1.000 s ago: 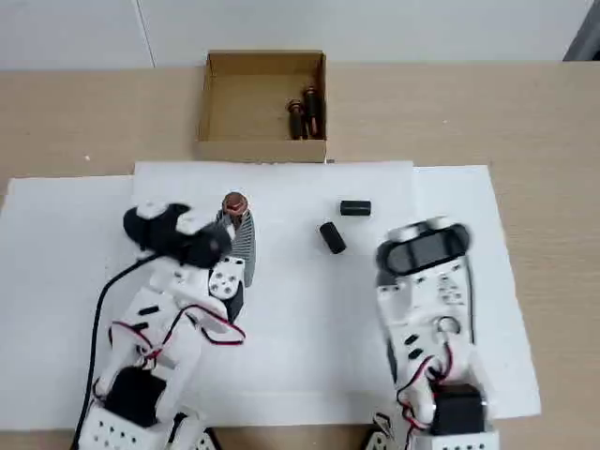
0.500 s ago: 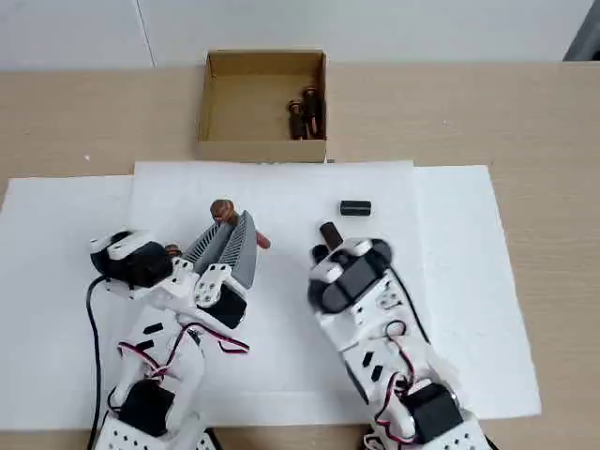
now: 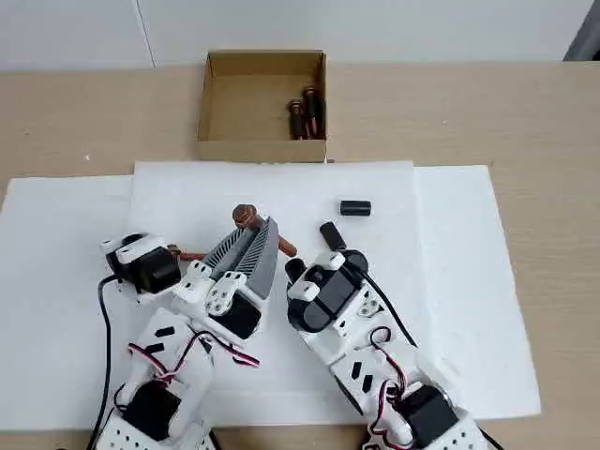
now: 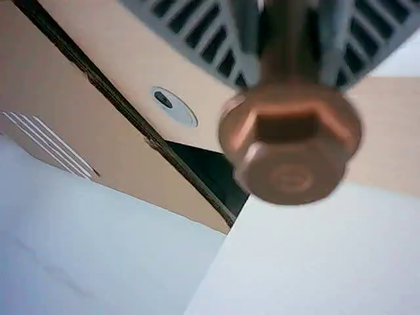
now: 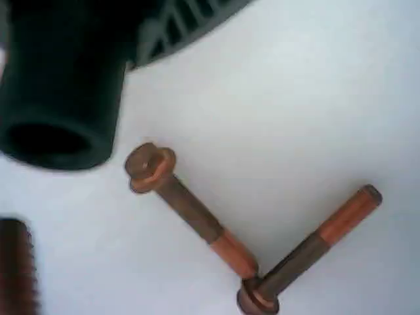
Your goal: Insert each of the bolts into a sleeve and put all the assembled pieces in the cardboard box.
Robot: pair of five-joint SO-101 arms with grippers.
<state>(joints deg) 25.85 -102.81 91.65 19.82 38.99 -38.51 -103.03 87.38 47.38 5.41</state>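
Left claw (image 3: 261, 227), nearly closed, clamps a bolt (image 3: 246, 216) lying aslant, head toward the box (image 3: 262, 150), tip toward the right arm (image 3: 323, 291).

A light wooden table (image 3: 525, 112) spans the high view, with white sheets (image 3: 84, 281) covering its middle and lower part. Along the top edge runs a pale surface (image 3: 375, 28), crossed by a thin dark line (image 3: 145, 33) at upper left. A grey edge (image 3: 589, 33) cuts the upper right corner.
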